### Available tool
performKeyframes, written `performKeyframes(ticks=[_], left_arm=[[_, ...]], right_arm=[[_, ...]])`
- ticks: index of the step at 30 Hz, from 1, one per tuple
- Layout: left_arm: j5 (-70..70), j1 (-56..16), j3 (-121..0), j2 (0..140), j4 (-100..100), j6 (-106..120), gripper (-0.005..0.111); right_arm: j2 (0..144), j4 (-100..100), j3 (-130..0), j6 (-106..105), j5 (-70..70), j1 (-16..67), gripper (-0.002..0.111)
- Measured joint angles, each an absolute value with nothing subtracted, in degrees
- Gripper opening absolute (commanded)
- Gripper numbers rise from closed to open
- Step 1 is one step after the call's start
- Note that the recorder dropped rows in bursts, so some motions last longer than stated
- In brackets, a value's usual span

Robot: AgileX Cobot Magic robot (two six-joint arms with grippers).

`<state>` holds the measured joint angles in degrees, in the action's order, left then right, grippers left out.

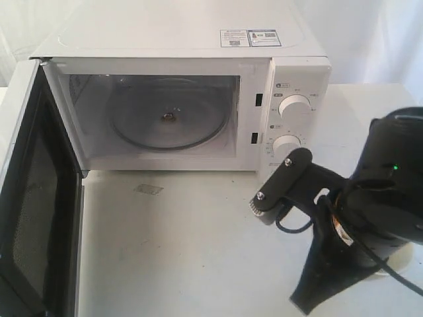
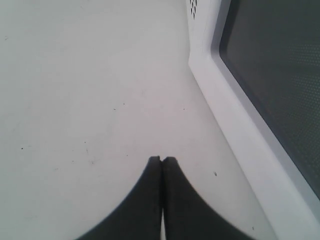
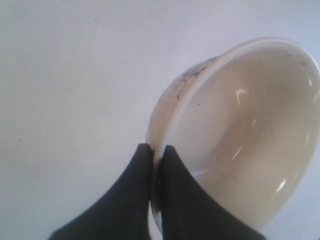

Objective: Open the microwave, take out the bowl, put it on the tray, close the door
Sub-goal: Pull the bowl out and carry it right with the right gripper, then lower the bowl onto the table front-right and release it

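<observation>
OP: Right gripper [image 3: 157, 147]: jaws nipped shut on the rim of the small round cream bowl with the glossy pale inside [image 3: 240, 135]. One finger sits inside the rim, one on the outer wall.

SPOTTER: Which way does it lie from the jaws?

OP: Ahead of the tips and off to one side, tilted, mouth toward my wrist camera. I read it as lifted off the pale table [image 3: 75, 75]. On the outside camera the arm hides most of it.

SPOTTER: Microwave?

OP: White boxy countertop microwave [image 1: 178, 33], nothing inside but the glass turntable [image 1: 168, 119]. Its white door with the dark window [image 1: 33, 198] is swung wide.

SPOTTER: Tray?

OP: Not in any view, so I can't say which way it lies from the jaws. I'd find it before lowering.

SPOTTER: Left side?

OP: Left gripper [image 2: 161, 159]: jaws closed, empty, door just beside them. That arm is nearer for the closing push.
</observation>
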<state>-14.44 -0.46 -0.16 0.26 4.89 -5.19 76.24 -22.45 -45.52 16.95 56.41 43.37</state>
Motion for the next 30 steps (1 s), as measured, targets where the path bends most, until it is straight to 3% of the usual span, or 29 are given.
performKeyframes(ticks=[9, 22, 25, 30], left_arm=[[-14.44, -0.46, -0.16, 0.26, 4.89, -5.19, 0.000], [-14.44, -0.46, -0.16, 0.26, 4.89, -5.19, 0.000], [-14.44, -0.46, -0.16, 0.26, 4.89, -5.19, 0.000], [-14.44, -0.46, -0.16, 0.26, 4.89, -5.19, 0.000]], right_arm=[[76.24, -21.70, -40.69, 16.95, 46.89, 42.99, 0.000], [76.01, -22.72, -37.32, 16.95, 47.08, 42.99, 0.000], [76.01, -23.33, -36.64, 17.39, 46.97, 42.99, 0.009], [76.01, -24.21, -36.19, 18.02, 44.33, 42.99, 0.044]])
